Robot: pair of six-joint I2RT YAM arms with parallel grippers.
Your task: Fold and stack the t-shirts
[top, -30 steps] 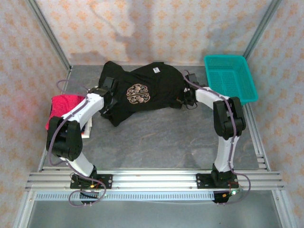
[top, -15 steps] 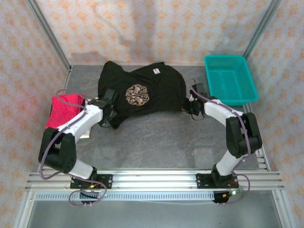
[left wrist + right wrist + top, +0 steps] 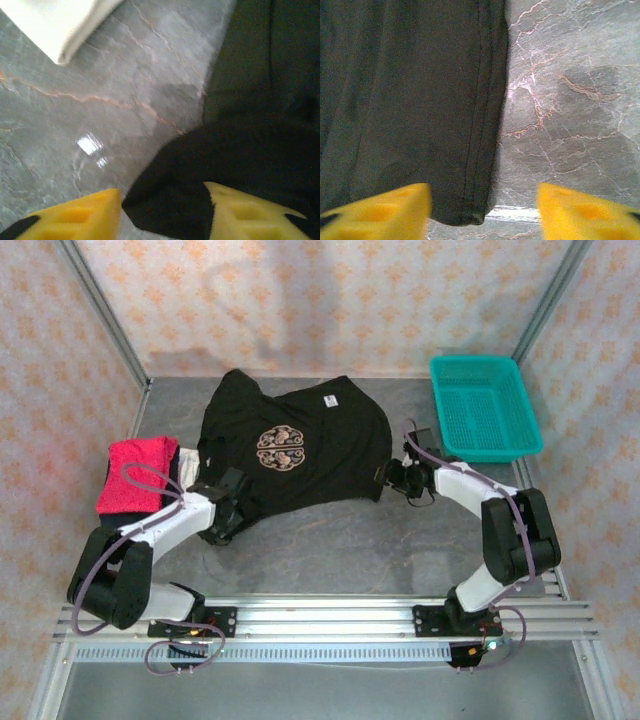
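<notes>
Rail: an aluminium rail [image 3: 320, 620] at the near edge carries both arm bases.
Left hand: the left hand [image 3: 162, 200] sits low at the near-left corner of the black t-shirt [image 3: 300, 445]. Its yellow fingers stand wide, and the cloth corner lies loose between them, unclamped.
Right hand: the right hand [image 3: 484, 200] is at the near-right hem corner, also spread wide. The hem end lies between its fingers, not pinched.
Why so: with one hand at each near corner, the tee looks laid out flat for its first fold.
Black tee: it is spread mid-surface and slightly skewed, with the emblem [image 3: 279, 439] facing up and the white label [image 3: 327, 401] toward the far side.
Crimson-pink t-shirt [image 3: 135, 472]: it lies folded at the left edge, near the black tee, and is the top of the stack.
Surface: the surface [image 3: 330, 540] is grey, veined like marble, and glossy.
Basket: a teal mesh basket [image 3: 472, 360] stands at the far right, apart from the cloth.
Room: the walls [image 3: 330, 300] are pale with an orange pattern, with metal frame posts at the corners.
</notes>
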